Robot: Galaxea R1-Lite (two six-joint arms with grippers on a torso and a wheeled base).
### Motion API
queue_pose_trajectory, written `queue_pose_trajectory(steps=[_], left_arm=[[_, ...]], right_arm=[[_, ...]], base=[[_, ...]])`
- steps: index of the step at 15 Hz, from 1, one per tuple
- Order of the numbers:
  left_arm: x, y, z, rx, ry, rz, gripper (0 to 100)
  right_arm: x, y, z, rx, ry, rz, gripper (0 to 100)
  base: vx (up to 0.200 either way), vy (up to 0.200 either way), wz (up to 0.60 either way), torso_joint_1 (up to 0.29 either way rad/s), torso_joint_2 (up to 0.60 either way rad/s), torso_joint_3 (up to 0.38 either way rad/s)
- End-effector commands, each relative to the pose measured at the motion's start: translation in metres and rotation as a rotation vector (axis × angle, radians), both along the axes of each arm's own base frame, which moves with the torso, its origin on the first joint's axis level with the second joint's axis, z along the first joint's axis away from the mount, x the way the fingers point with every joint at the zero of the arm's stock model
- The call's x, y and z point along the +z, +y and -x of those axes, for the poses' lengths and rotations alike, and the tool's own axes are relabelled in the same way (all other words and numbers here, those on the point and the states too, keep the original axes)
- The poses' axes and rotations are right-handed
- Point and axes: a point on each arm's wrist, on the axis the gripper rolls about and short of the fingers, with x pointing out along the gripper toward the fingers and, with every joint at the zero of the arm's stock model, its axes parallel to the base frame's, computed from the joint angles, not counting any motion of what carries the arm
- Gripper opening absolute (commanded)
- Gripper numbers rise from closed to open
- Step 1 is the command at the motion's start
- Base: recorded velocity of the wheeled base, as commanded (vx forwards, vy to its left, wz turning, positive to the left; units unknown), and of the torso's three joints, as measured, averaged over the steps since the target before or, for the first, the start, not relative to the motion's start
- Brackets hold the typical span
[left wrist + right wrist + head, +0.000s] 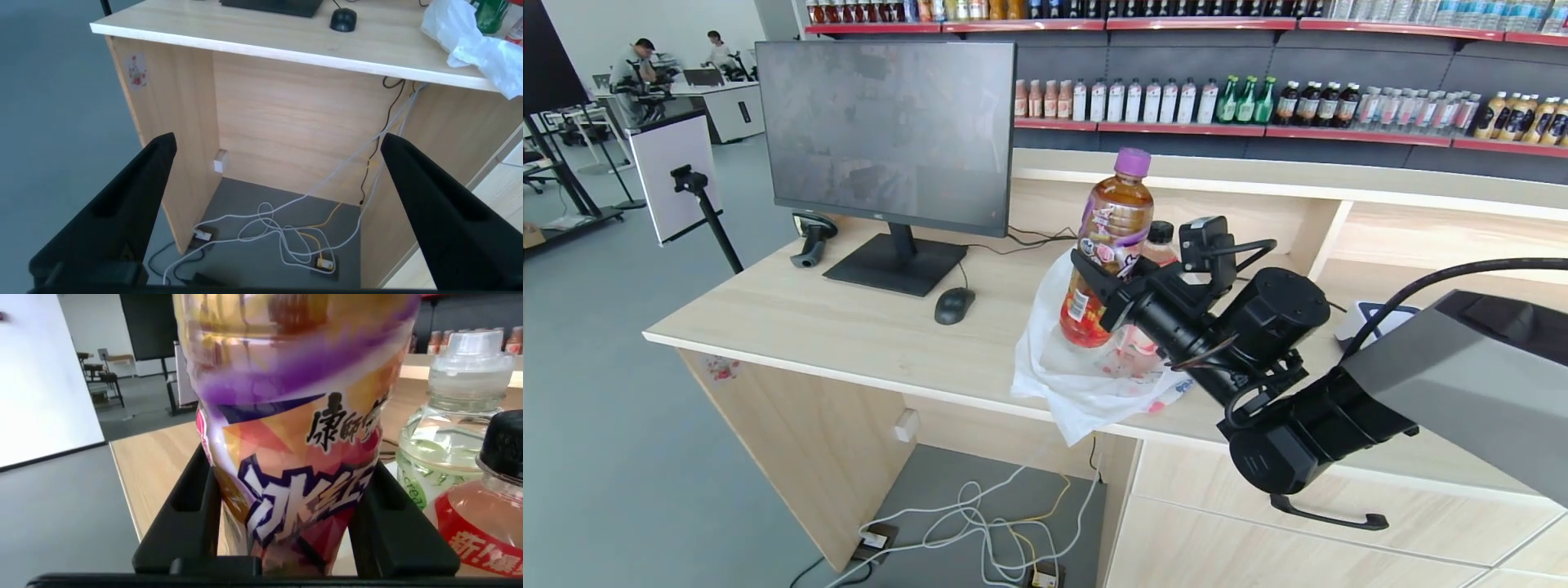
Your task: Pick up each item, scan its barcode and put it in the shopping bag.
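Pale wooden counter [849, 327] in a shop-like room, with stocked drink shelves [1258, 102] along the back wall. We record, from left to right: the left gripper [278, 143] low in front of the counter's open underside, its fingers [122, 220] spread wide and holding nothing, loose cables [286, 237] on the floor beyond it; a handheld scanner [810, 238] on the counter's left part; a dark monitor [894, 135] just beside it; a black mouse [954, 305] in front of the monitor's stand; a white shopping bag [1086, 384] at the counter's front edge, partly hanging over it. The bottle [1111, 245], purple-capped and upright, stands between the fingers [184, 523] of the right gripper [1107, 286], which clamp its labelled middle from both sides; its base sits at the bag's mouth, and we cannot tell whether it rests on anything. Just beside it are a clear bottle [458, 449] and a red-labelled, black-capped bottle [490, 523].
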Motion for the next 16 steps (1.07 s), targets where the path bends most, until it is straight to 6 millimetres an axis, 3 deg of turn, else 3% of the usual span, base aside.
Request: queue_pose_trajectory(steps=[1,16], left_arm=[[0.0,0.0,0.0,0.001,-0.001,0.0,100],[0.0,0.0,0.0,-0.001,-0.001,0.0,100]], right_arm=[[-0.007,0.001,-0.004,-0.006,0.007,0.007,0],[-0.039,0.0,-0.021,-0.042,0.061,0.049,0]], base=[[0.0,0.0,0.0,0.0,0.0,0.0],[0.0,0.0,0.0,0.0,0.0,0.0]])
